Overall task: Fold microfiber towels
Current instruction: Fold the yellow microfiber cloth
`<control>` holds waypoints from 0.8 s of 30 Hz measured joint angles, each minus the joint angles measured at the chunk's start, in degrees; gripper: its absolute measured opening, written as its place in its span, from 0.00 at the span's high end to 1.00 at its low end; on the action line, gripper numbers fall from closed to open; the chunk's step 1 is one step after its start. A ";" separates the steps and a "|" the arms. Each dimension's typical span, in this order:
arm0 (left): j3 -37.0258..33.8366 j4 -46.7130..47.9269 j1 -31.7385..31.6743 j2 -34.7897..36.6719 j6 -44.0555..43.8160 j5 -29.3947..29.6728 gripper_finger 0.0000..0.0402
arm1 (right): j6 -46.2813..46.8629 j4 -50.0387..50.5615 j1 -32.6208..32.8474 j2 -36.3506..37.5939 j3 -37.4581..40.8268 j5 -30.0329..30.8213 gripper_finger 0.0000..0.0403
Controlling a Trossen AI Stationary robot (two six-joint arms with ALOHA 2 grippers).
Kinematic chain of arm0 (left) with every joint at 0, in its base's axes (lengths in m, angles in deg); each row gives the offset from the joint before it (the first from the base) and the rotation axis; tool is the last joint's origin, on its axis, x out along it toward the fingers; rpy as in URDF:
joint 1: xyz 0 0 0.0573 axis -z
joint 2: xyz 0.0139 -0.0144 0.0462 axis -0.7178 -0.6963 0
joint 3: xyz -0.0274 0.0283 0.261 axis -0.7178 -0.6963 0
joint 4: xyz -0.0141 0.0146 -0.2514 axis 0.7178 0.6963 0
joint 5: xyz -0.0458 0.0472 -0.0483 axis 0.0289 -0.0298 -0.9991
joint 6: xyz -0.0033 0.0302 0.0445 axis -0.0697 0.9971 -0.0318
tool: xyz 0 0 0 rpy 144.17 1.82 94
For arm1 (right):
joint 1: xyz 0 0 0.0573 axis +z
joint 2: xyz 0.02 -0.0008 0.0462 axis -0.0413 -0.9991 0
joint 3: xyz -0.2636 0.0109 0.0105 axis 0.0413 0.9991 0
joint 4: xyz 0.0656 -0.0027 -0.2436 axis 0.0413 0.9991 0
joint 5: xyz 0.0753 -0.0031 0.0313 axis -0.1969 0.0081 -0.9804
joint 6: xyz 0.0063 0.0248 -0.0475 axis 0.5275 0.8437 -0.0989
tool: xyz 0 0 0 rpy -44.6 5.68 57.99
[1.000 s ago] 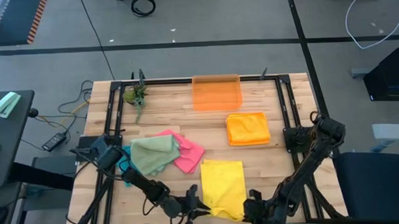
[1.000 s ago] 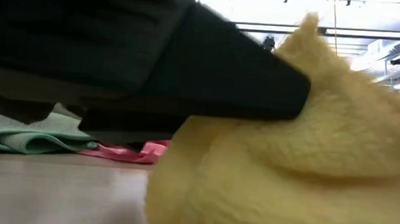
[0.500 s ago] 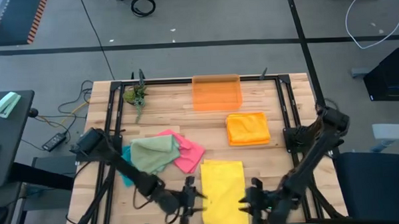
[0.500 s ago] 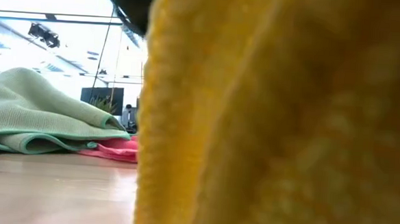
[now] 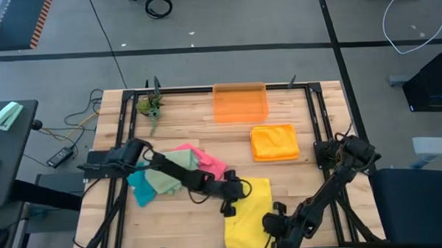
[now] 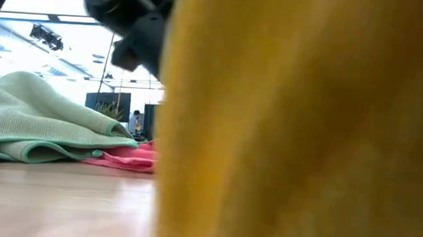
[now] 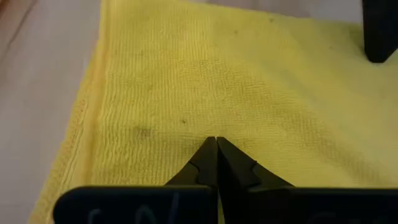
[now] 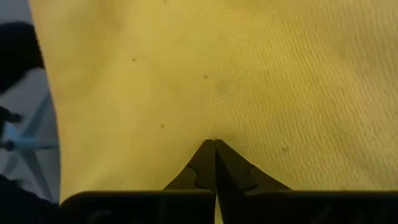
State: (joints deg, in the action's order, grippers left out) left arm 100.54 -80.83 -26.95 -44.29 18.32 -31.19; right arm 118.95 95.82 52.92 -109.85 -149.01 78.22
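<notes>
Soft yellow microfiber towel (image 5: 248, 211) spread on the pale wooden counter (image 5: 297, 180), at the near edge, well nearer than the rigid translucent orange bin (image 5: 239, 103) at the far edge. Long axis running from near edge toward the bin; far edge flat and fairly straight, near end reaching the counter's front edge. Left tool (image 5: 229, 203) at the towel's far left corner, fingers pressed together, pinching the yellow cloth (image 7: 249, 81). Right tool (image 5: 272, 225) at the towel's near right part, fingers likewise together and clamped on the yellow cloth (image 8: 249, 81). In the low view, yellow pile (image 6: 305, 123) filling most of the frame. Folded orange microfiber towel (image 5: 274, 142) just nearer than the bin, slightly right. Heap of sage green (image 5: 164, 177), pink (image 5: 207, 163) and teal (image 5: 142, 191) cloths left of the yellow towel, under the left arm. Small green plant sprig (image 5: 149, 106) left of the bin.
</notes>
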 joint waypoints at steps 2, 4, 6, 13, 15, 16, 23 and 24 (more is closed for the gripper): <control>2.58 4.96 -0.60 -0.76 -1.04 0.30 0.98 | -1.91 6.08 -0.30 1.60 0.11 -0.48 0.99; 4.41 9.17 -0.86 -0.95 -1.41 0.77 0.98 | -4.73 12.83 -1.01 3.70 0.36 -0.57 0.99; 6.21 12.42 -0.95 -1.00 -1.41 1.72 0.99 | -7.03 20.33 -1.89 5.84 0.56 -0.89 0.99; 17.93 34.91 1.22 -1.14 -0.39 2.45 0.99 | -12.48 37.25 -5.39 14.28 0.59 -1.72 0.99; 22.20 38.56 2.85 -0.81 0.92 3.96 0.99 | -12.39 36.70 -5.30 17.82 0.59 -2.08 0.99; 24.21 40.70 3.81 -0.15 2.11 5.67 0.98 | -11.60 34.51 -5.04 19.29 0.59 -2.17 0.99; 23.19 45.07 7.67 2.29 4.74 18.44 0.99 | -12.65 4.76 0.55 17.27 3.56 1.62 1.00; 21.07 42.23 7.56 2.31 4.69 18.34 0.99 | -12.65 2.98 1.02 15.31 3.95 2.32 1.00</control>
State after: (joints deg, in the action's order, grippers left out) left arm 121.61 -38.60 -19.39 -41.98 23.00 -12.85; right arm 106.30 98.80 53.95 -94.54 -145.06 80.55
